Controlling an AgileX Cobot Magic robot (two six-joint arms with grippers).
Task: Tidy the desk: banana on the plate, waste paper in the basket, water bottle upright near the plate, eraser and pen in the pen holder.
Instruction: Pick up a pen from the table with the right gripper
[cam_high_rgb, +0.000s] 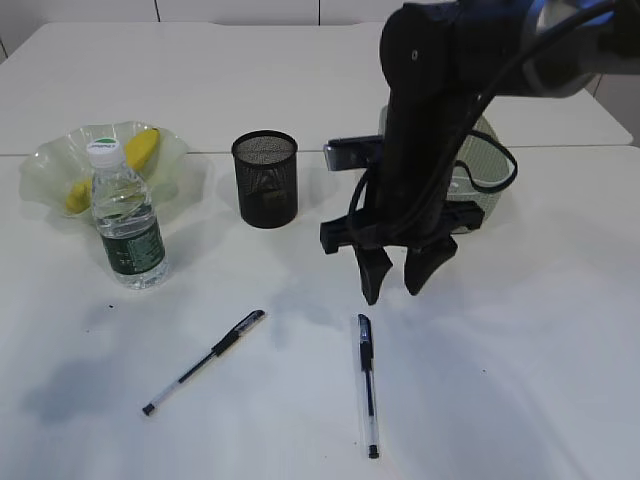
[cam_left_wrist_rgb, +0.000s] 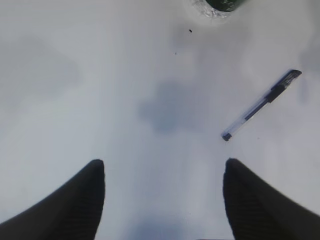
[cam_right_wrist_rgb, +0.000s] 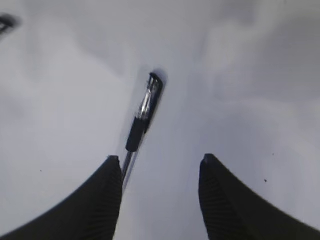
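Observation:
A yellow banana (cam_high_rgb: 140, 146) lies in the glass plate (cam_high_rgb: 45, 172) at the far left. The water bottle (cam_high_rgb: 126, 222) stands upright in front of the plate. The black mesh pen holder (cam_high_rgb: 265, 180) stands mid-table. Two pens lie in front: a slanted one (cam_high_rgb: 205, 362) and a straight one (cam_high_rgb: 367, 385). My right gripper (cam_high_rgb: 395, 280) is open just above the straight pen's cap end; the right wrist view shows that pen (cam_right_wrist_rgb: 145, 112) by the left finger of the open jaws (cam_right_wrist_rgb: 160, 160). My left gripper (cam_left_wrist_rgb: 162, 167) is open and empty over bare table, with the slanted pen (cam_left_wrist_rgb: 262, 104) ahead to its right. No eraser or waste paper shows.
A pale green basket (cam_high_rgb: 492, 172) stands behind my right arm, mostly hidden by it. The bottle's base (cam_left_wrist_rgb: 220, 6) shows at the top edge of the left wrist view. The left arm is out of the exterior view.

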